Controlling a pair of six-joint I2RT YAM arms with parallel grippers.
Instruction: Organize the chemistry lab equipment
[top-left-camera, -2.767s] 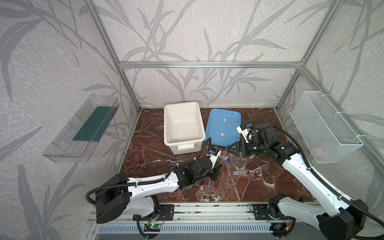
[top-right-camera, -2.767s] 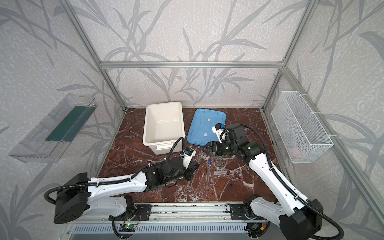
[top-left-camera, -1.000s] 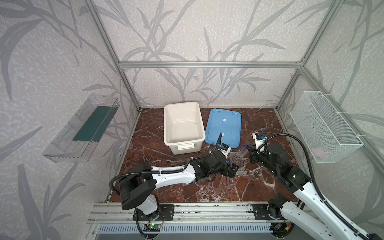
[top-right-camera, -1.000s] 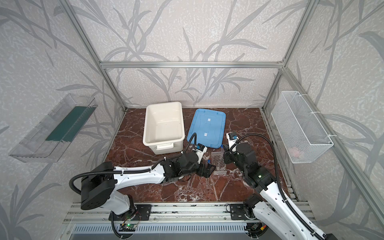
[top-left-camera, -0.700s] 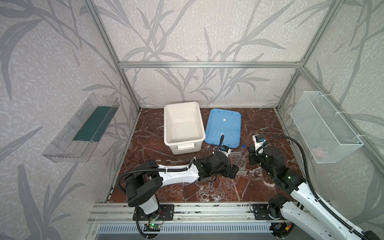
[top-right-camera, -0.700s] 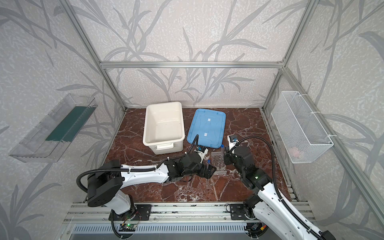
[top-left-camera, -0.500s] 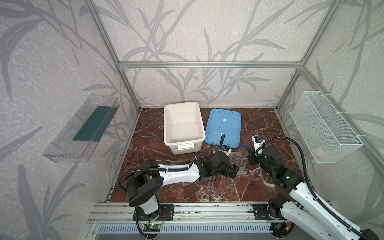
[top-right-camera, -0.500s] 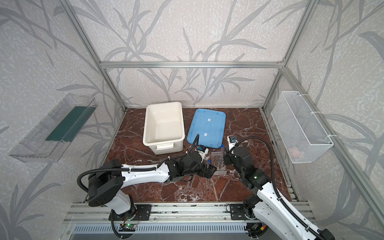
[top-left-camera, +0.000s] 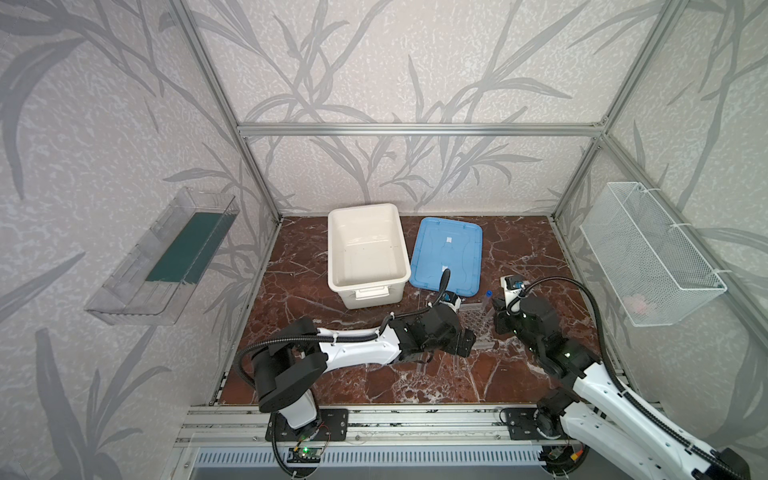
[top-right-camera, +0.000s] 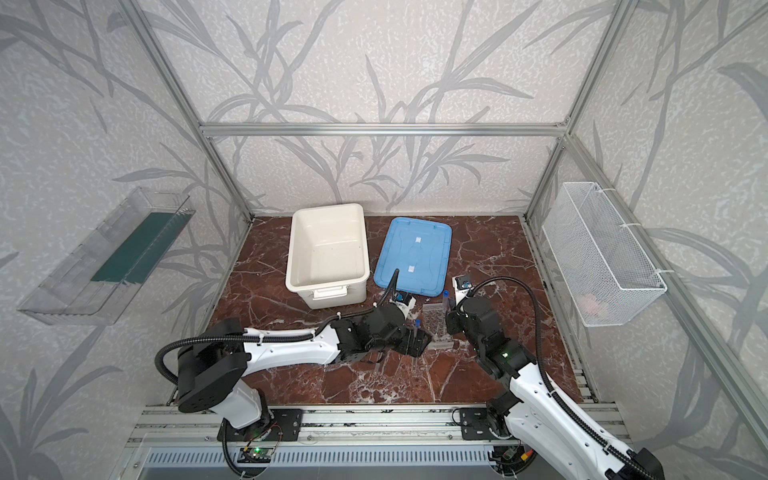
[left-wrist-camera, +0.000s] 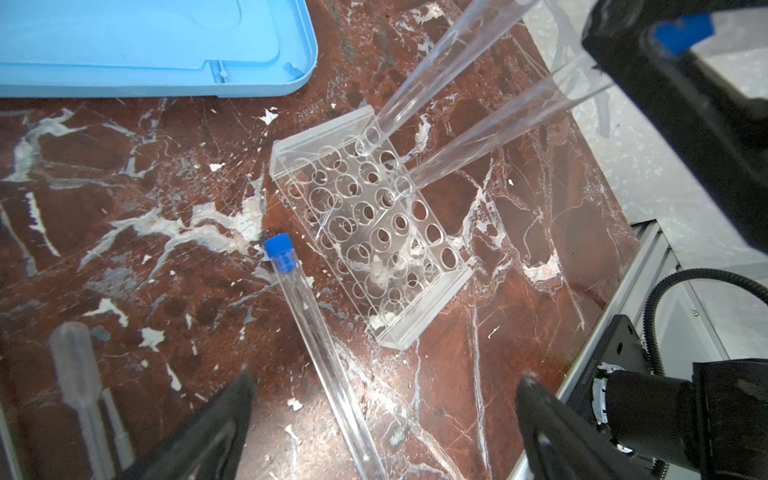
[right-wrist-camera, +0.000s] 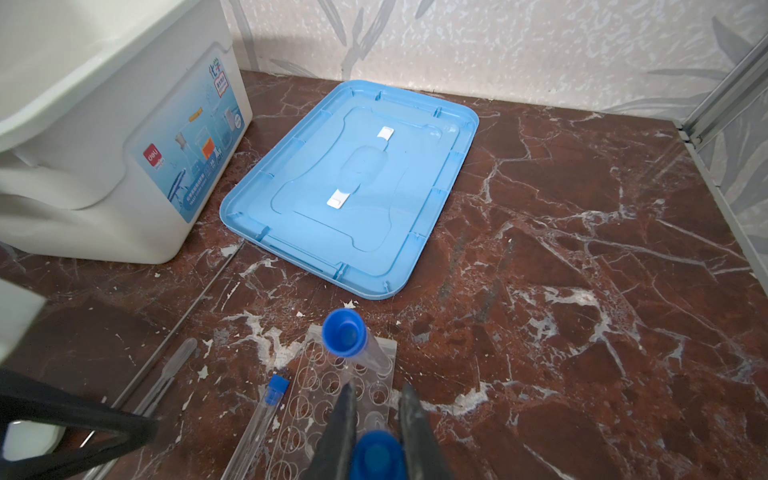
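The right claw (right-wrist-camera: 377, 385) pinches the blue cap of the held tube (right-wrist-camera: 376, 455), with one finger pressed to each side of the cap. In the left wrist view this tube slants down from the claw. Its lower end sits in a hole of the rack (left-wrist-camera: 365, 224), near the rack's end that faces the lid (left-wrist-camera: 145, 45). The standing tube (right-wrist-camera: 345, 332) is in a neighbouring hole at that same end. No claw touches it, and its cap is just ahead of the right claw's fingertips.

The left claw (left-wrist-camera: 385, 376) is spread wide and holds nothing. The lying tube (left-wrist-camera: 316, 328) rests flat on the surface (top-left-camera: 519, 257), just beside the rack's long side, with its cap pointing toward the lid. Its clear body runs between the two left fingers and touches neither. How high the claw is above it cannot be told.

In both top views the claws flank the rack, the left claw on its left and the right claw on its right. The rack stands in front of the lid, and the box (top-left-camera: 365, 249) is just left of the lid.

A pipette (left-wrist-camera: 77, 374) lies on the surface on the far side of the lying tube from the rack. A thin rod (right-wrist-camera: 187, 307) lies farther out, toward the box. Both are apart from the claws.
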